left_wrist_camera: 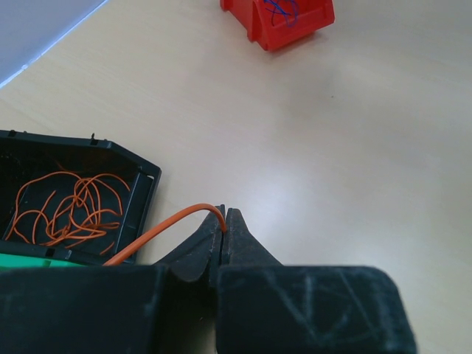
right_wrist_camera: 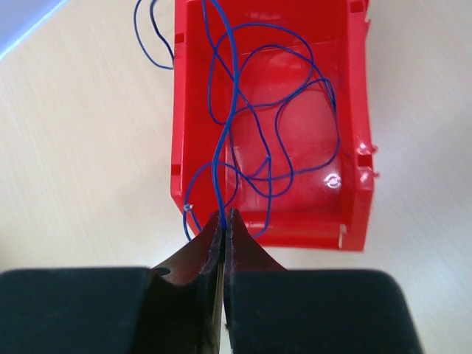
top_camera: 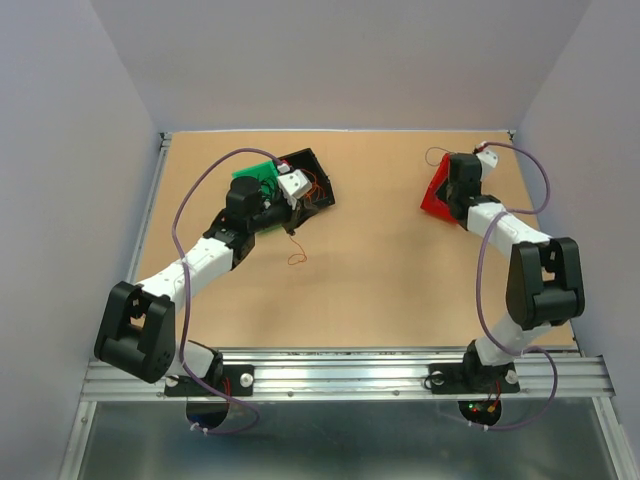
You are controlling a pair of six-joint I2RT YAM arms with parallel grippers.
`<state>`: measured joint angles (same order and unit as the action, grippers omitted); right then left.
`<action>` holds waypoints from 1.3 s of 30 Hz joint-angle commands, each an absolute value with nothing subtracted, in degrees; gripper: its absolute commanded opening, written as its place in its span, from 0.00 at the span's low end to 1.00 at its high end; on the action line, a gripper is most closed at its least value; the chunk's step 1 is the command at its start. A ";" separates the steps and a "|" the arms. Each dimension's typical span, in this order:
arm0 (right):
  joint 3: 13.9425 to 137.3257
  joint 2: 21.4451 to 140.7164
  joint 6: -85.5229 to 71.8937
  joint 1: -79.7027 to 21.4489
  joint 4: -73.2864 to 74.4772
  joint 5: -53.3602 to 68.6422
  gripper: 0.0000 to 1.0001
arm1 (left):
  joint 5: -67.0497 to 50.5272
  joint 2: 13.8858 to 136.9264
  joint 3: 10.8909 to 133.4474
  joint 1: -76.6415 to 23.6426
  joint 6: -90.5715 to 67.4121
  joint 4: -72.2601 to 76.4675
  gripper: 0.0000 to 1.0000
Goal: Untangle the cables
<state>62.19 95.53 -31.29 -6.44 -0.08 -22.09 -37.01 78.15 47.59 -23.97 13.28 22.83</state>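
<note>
The cables are thin orange and blue wires. My left gripper (left_wrist_camera: 224, 221) is shut on one orange cable (left_wrist_camera: 166, 225), which arcs away to the left just outside the black bin (left_wrist_camera: 144, 193). A tangle of orange cables (left_wrist_camera: 70, 210) lies inside that bin. In the top view the left gripper (top_camera: 287, 224) sits at the black bin's (top_camera: 318, 172) near side. My right gripper (right_wrist_camera: 223, 214) is shut on a blue cable (right_wrist_camera: 219, 158) at the near rim of the red bin (right_wrist_camera: 179, 110). Several looped blue cables (right_wrist_camera: 276, 125) lie inside it.
A green bin (top_camera: 262, 170) stands against the black one. A loose orange loop (top_camera: 297, 258) lies on the brown table (top_camera: 400, 280) below the left gripper. One blue strand (right_wrist_camera: 151, 37) hangs over the red bin's left wall onto the table. Grey walls enclose the table.
</note>
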 commanded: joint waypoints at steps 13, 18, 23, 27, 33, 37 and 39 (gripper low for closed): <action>47.72 71.55 -32.96 -6.33 2.02 -27.86 0.01 | -37.18 75.94 47.55 -24.61 14.24 23.99 0.00; 49.83 73.47 -33.57 -6.33 4.74 -29.78 0.01 | -37.18 75.76 47.46 -24.61 14.15 23.99 0.00; 49.22 72.34 -35.68 -6.24 6.77 -34.53 0.01 | -37.27 75.94 47.55 -24.61 14.33 23.91 0.00; 48.43 69.96 -35.07 -6.33 7.65 -36.12 0.01 | -37.35 76.20 47.64 -24.70 14.33 23.91 0.00; 56.50 79.26 -32.88 -6.33 7.82 -30.33 0.01 | -37.35 76.38 47.72 -24.70 14.33 23.91 0.00; 63.79 90.23 -31.99 -6.07 9.30 -25.67 0.01 | -37.27 76.11 47.72 -24.79 14.33 23.73 0.00; 69.05 93.59 -31.99 -5.80 10.88 -25.23 0.00 | -37.27 76.11 47.64 -24.79 14.50 23.73 0.00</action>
<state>59.48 88.16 -33.17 -6.37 9.19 -28.25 -36.95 78.15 47.59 -24.38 13.65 22.35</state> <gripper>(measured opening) 0.024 0.040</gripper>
